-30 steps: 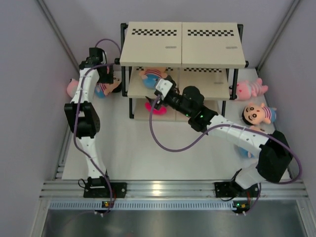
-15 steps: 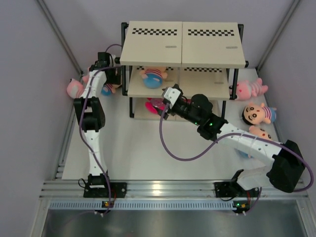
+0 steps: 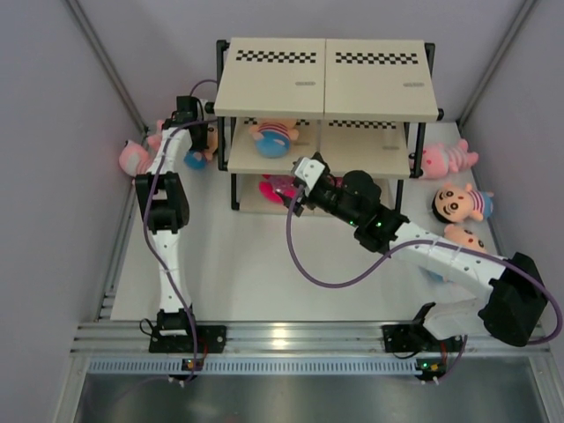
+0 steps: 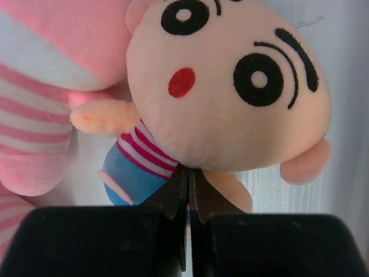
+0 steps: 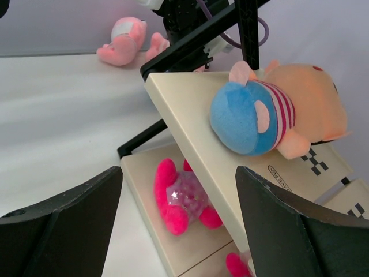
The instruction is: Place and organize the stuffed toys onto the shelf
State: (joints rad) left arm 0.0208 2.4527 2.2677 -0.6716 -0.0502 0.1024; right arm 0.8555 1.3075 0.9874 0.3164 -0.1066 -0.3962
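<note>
Left claw [image 4: 188,193] pinched shut on doll [image 4: 225,86] — right claw [image 5: 179,193] wide open (empty), white tabletop [image 3: 238,273], pale walls [image 3: 53,132].

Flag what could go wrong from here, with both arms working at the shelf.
The left tool pinches only a sliver of the doll under its chin; it may slip out, or snag the pink striped animal beside it.
The open right tool faces the magenta toy under the middle board; rising could bump that board and the shelved doll.
</note>
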